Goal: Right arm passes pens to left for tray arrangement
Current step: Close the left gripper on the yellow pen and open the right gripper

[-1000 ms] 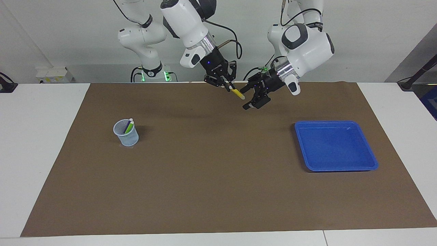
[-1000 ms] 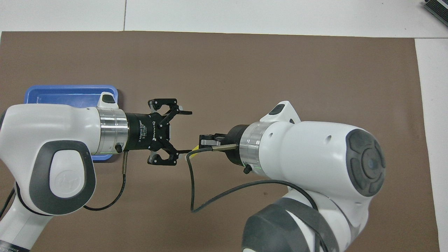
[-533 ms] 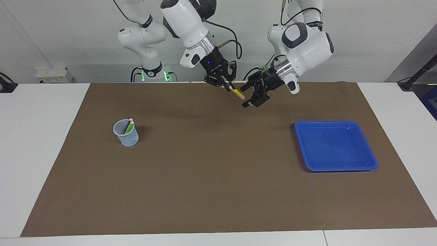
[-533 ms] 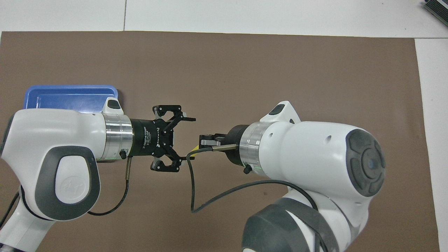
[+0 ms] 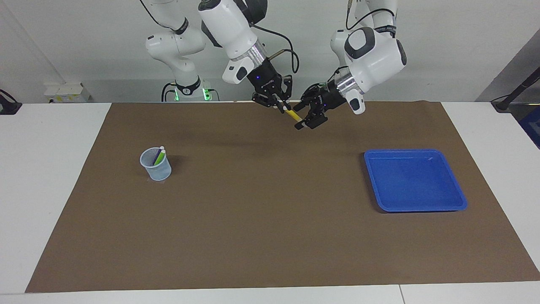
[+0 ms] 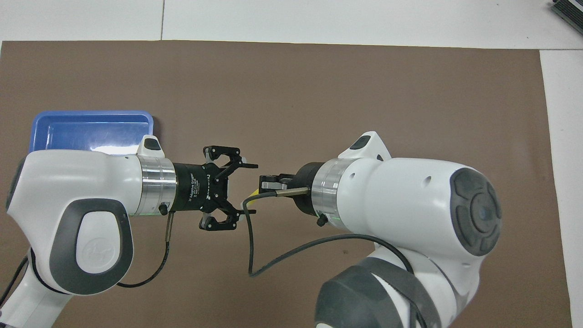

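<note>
White tabletop carries a brown mat [image 5: 261, 211] that covers most of it. Both arms meet in the air over the mat's edge nearest the robots. Toward the left arm's end lies the blue tray [image 5: 460, 198], toward the right arm's end a pale cup [image 5: 156, 166] with a green pen [image 5: 159, 158] and a purple one inside. Right gripper [image 5: 282, 107] pinches the yellow pen [image 5: 292, 115] — its free end sits between the spread fingers of the left gripper [image 5: 304, 120].
</note>
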`<state>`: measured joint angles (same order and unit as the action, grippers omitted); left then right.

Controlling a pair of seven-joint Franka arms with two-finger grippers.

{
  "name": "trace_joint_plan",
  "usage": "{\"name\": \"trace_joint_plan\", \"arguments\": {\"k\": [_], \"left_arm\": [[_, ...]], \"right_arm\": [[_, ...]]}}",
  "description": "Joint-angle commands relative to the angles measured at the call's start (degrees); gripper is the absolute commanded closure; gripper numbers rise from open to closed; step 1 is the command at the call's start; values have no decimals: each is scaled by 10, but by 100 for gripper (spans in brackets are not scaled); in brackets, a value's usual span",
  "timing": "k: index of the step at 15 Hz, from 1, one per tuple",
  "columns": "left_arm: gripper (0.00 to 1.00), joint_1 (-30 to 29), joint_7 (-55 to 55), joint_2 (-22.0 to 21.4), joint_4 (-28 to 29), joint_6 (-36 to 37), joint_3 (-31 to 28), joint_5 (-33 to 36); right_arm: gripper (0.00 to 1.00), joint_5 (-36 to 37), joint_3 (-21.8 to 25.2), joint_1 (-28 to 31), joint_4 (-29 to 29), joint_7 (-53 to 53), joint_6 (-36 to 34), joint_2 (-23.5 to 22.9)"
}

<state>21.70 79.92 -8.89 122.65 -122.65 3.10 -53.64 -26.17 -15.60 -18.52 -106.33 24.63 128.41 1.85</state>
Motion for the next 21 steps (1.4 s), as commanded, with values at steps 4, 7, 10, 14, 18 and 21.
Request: {"name": "trace_joint_plan", "arguments": {"k": [4,7,10,14,18,21], "left_arm": [[19,4,15,-24,29,-5,8,-3],[42,4,15,-25,30,-5,8,-3],[64,-2,16,-25,29,1,8,-3],[100,-2,16,-30,29,7,8,-2],[100,-2,15,-38,27,30,8,6],[100,-2,16,-38,24,37,7,11]], "right_arm": [[100,-14,0,3,-14,-6,11,13],[100,-14,0,3,-14,-5,14,13],[100,-14,0,3,-14,-5,20,12],[100,-14,0,3,-14,-6,21,11],[100,-14,0,3,-13,-6,21,11],[77,-14,0,5,-11,0,18,10]]}}
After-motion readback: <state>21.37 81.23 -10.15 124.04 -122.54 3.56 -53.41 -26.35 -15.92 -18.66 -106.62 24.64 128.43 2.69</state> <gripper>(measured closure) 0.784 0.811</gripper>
